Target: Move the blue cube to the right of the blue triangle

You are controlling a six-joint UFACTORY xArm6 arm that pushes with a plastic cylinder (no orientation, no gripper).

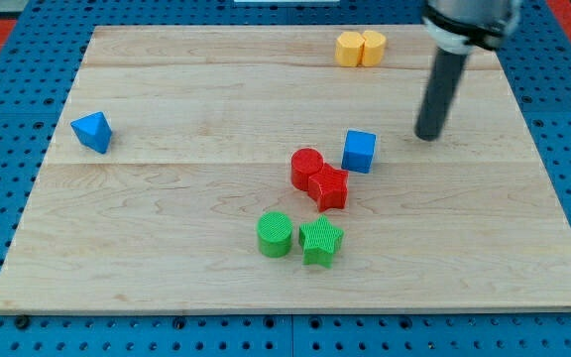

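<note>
Tip (pixel 428 136) is seen bare, touching nothing, just right of blue cube (pixel 359 151); blue triangle (pixel 92 131) lies far left.

I see two yellow blocks (pixel 361 48) touching near the board's (pixel 167 258) top edge. Mid-board, a red cylinder (pixel 306 167) touches a red block (pixel 329 187). Below them, a green cylinder (pixel 276 234) sits just beside a green star (pixel 320 241).
</note>
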